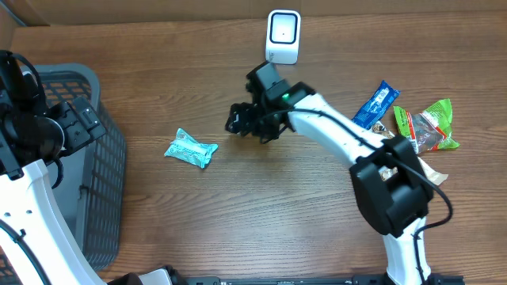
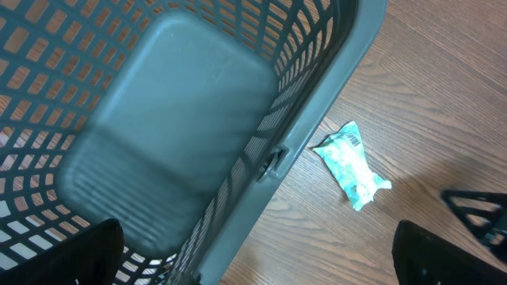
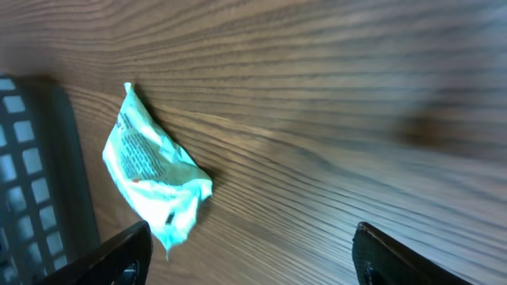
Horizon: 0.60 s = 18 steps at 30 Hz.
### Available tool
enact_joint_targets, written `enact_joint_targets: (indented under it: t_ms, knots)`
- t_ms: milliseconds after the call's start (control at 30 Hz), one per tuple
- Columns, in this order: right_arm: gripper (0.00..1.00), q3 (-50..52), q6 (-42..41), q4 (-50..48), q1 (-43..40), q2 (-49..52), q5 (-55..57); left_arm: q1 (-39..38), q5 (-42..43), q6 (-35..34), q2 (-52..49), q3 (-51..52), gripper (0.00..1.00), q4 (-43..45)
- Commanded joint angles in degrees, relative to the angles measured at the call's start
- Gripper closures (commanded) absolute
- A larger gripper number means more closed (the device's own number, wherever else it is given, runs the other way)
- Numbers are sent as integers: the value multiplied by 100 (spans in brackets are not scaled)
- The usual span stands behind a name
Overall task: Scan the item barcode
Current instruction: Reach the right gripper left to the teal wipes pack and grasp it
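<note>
Your right pincer (image 1: 247,120) is hanging spread, empty, mid-frame. The crinkled teal plastic packet (image 1: 191,149) is lying left of it, apart, on the wooden table (image 1: 261,214). Your left pincer (image 1: 79,123) is gaping over the grey mesh basket (image 1: 107,198).

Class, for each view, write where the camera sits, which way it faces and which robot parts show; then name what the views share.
Overhead: above the table, facing down; both arms show.
Left wrist: above the basket, facing down into it; own fingers at bottom corners.
Right wrist: low over the table, facing the packet; own fingers at bottom corners.
Shared: packet and basket appear in all three.
</note>
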<state>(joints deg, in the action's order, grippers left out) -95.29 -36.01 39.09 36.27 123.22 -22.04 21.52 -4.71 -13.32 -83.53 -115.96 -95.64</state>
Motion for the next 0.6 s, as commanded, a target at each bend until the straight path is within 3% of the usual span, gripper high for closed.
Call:
enact_joint_targets:
  t_ms: [0,167,567]
  knots:
    - [19,9,-654,-319,323,114,149,22,24,48,37,-28,0,7]
    - [20,9,-1314,-507,675,138,323,22,24,48,37,-28,0,7]
    - [34,9,-1349,-1325,1257,798,439,22,24,48,37,-28,0,7]
